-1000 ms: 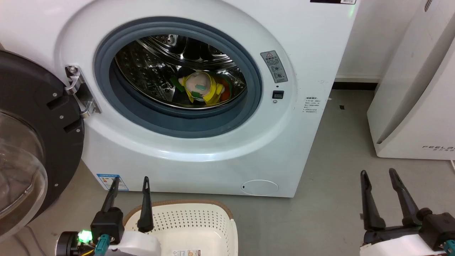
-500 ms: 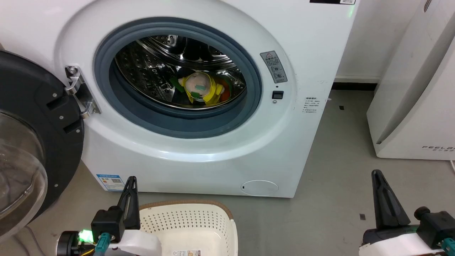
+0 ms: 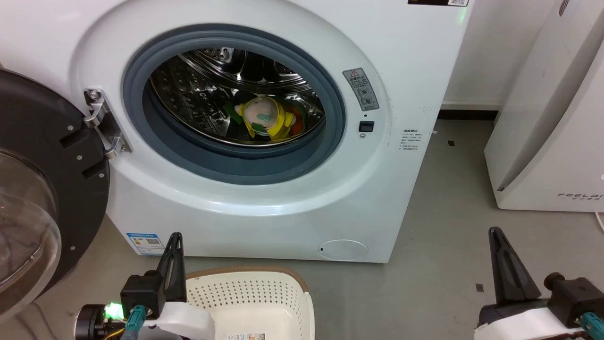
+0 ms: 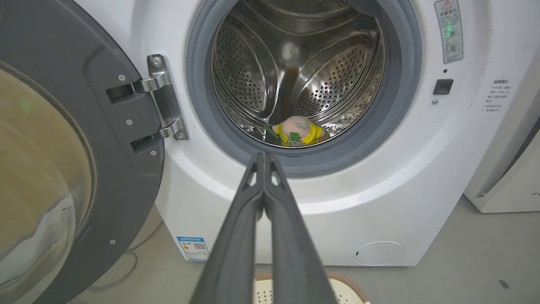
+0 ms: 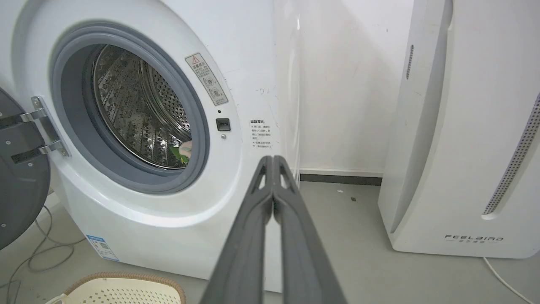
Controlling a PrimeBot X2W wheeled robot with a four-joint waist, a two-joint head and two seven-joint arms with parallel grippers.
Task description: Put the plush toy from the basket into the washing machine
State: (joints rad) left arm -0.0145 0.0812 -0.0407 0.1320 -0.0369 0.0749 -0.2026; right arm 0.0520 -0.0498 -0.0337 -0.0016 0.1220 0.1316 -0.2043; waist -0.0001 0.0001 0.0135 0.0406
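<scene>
lying far inside the washing machine (image 3: 401,71), the plush toy (image 3: 264,118) is out of the near basket (image 3: 264,302). the left gripper (image 3: 175,237) and right gripper (image 3: 493,232), open a moment ago, are now clenched empty, so the task seems finished.

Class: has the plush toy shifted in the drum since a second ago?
No. The plush toy sits at the same spot above the grey door seal.
</scene>
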